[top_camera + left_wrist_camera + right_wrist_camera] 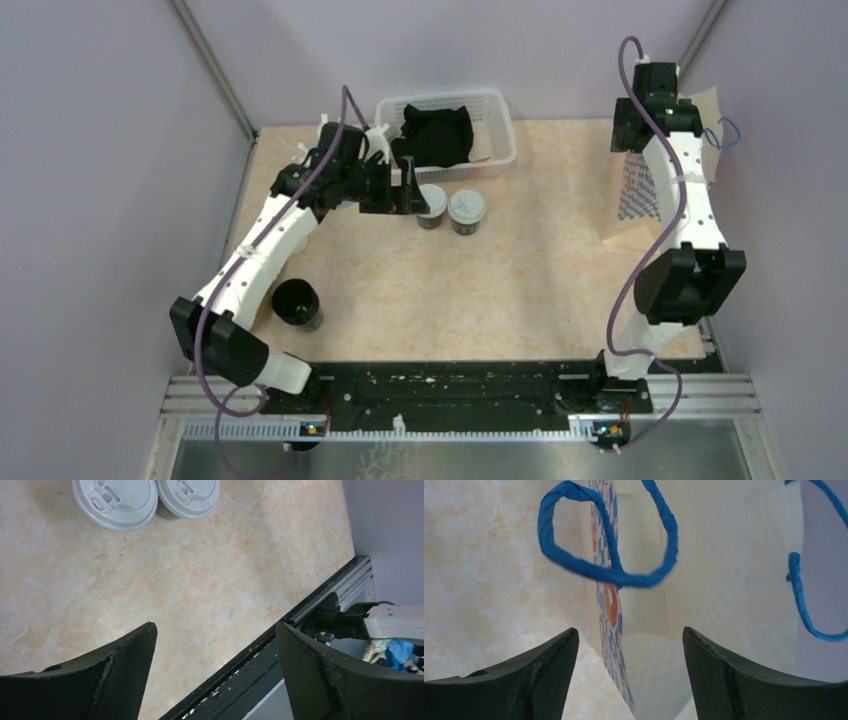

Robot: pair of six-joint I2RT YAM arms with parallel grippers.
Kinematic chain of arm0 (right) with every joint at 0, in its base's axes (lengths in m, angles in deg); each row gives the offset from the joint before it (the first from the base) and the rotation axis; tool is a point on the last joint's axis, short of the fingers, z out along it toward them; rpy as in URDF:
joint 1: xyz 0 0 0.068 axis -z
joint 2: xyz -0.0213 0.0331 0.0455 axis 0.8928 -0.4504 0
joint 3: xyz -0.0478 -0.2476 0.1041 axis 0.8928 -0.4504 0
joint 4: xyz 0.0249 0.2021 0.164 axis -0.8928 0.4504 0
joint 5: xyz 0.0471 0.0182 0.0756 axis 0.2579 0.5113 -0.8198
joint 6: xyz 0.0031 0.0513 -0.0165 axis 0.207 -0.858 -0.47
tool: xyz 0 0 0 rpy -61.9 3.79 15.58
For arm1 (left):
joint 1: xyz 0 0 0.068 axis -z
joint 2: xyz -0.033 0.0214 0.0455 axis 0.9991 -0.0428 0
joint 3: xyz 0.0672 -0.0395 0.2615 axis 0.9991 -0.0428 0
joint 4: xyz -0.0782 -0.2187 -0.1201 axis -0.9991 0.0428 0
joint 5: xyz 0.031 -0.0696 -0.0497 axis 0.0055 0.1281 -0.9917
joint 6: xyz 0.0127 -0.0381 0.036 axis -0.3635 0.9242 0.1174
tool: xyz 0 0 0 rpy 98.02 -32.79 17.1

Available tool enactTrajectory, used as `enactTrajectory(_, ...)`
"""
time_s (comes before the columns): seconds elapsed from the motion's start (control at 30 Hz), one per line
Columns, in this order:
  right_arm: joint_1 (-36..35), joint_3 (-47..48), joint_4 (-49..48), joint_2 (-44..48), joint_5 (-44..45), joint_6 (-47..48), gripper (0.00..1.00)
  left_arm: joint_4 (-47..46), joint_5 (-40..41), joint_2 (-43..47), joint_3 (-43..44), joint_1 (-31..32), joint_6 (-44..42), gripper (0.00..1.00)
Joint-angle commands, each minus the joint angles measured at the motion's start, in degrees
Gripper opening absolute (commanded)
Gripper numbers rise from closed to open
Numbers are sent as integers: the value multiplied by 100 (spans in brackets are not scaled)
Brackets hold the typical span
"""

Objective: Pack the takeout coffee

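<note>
Pale lilac walls close in a marbled peach tabletop, with a black rail along its near edge where the two arms are bolted. Two takeout coffee cups with grey lids stand upright at the back centre of the tabletop. They touch or nearly touch each other, just in front of a white plastic basket. The basket holds a black bundle, perhaps cloth, though the overhead view is too coarse to be sure.

The left tool sits just left of the cups. In its wrist view its fingers are spread wide over bare tabletop with nothing between them, and both lids show at the top edge of that view.

An all-black cup stands alone near the left arm, well apart from the pair.

A paper bag stands against the right wall, printed in blue and orange outside and white inside. The right tool hangs over its open mouth. Its fingers are apart, the bag's printed wall passes between them ungripped, and a blue twisted handle loops just beyond.
</note>
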Motion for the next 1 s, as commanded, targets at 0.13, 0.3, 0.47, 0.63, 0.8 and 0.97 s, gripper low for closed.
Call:
enactTrajectory(0.13, 56, 479, 9, -420, 42, 104, 51, 504, 1722, 174, 432, 591, -806, 97)
enactTrajectory(0.3, -1, 567, 515, -322, -486, -560, 23, 632, 2283, 233, 507, 555, -752, 98)
enactTrajectory(0.47, -468, 546, 1389, 69, -600, -1088, 12, 784, 2660, 363, 623, 236, -445, 98)
enactTrajectory(0.63, -1168, 195, 1940, 760, -1044, -1739, 0, 964, 2490, 663, 375, -691, 147, 97)
enactTrajectory(0.8, -2003, -399, 2324, 1460, -1315, -2490, 0, 1256, 2377, 906, 180, -1249, 489, 96)
enactTrajectory(0.97, -2822, -959, 2422, 1989, -1191, -3087, 0, 1343, 2216, 1332, -233, -1311, 890, 96)
